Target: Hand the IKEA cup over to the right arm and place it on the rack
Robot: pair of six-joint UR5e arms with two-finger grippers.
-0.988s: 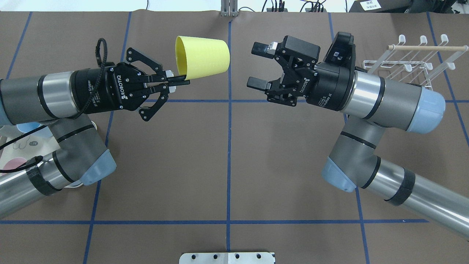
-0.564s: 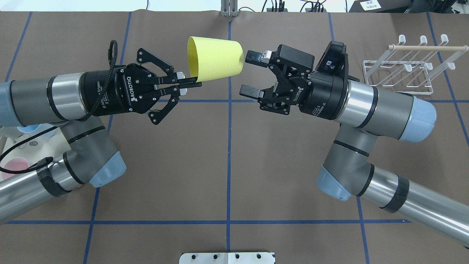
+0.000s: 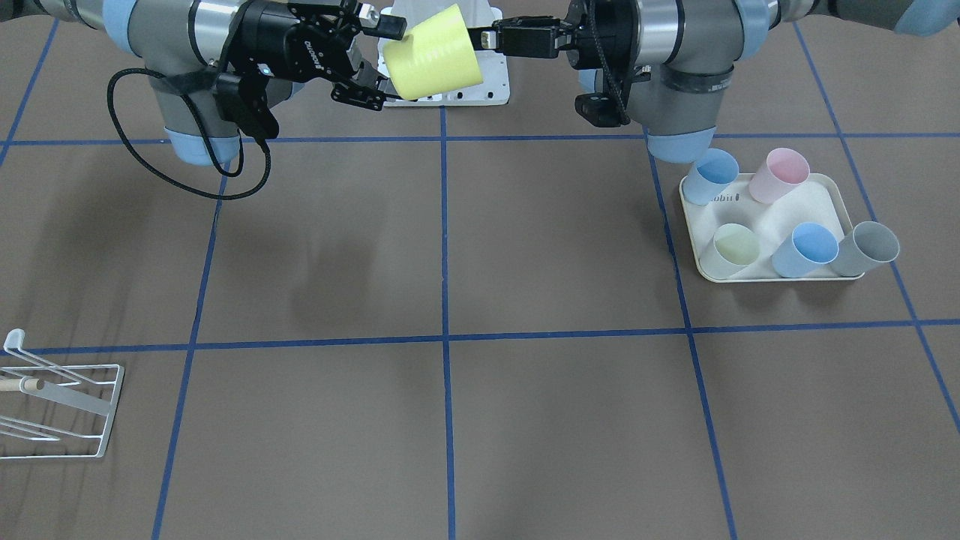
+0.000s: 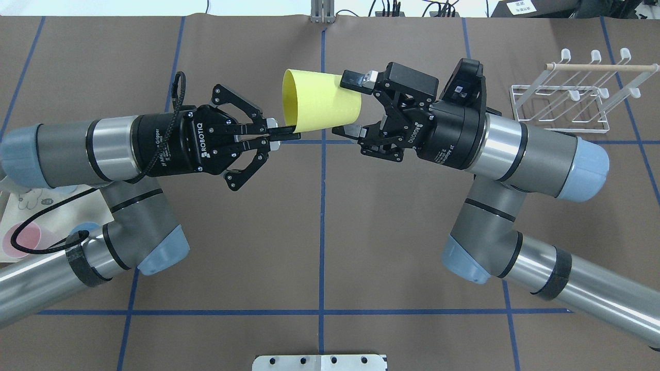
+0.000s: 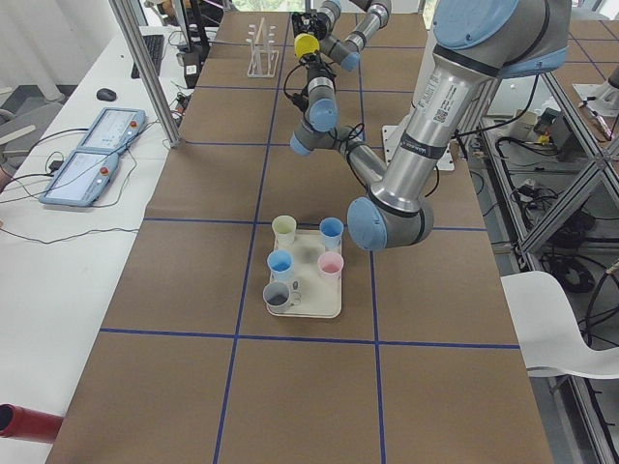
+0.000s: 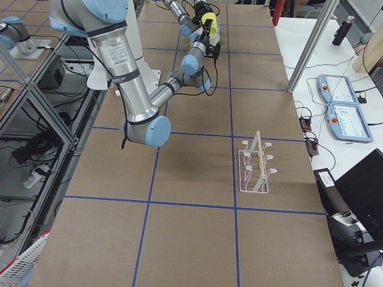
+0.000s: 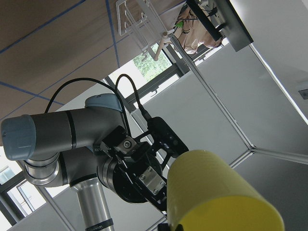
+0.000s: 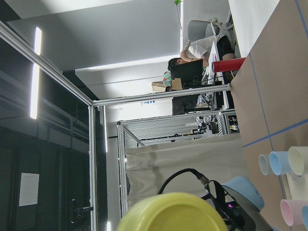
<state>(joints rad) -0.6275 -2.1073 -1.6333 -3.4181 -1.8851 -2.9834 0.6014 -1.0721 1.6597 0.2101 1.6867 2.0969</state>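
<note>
The yellow IKEA cup hangs on its side above the table's middle, mouth toward the left arm. My left gripper is shut on the lower rim of the cup. My right gripper is open, its fingers above and below the cup's base; I cannot tell whether they touch it. The left wrist view shows the cup with the right arm behind it. The cup's base fills the bottom of the right wrist view. The white wire rack stands at the far right, also the rack.
A cream tray with several pastel cups sits beside the left arm's base; a corner of the tray shows under that arm. A metal mounting plate lies at the table's near edge. Blue tape lines grid the brown table.
Both arms have moved toward each other. The left gripper carried the cup rightward, and its base now sits between the right gripper's open fingers.
</note>
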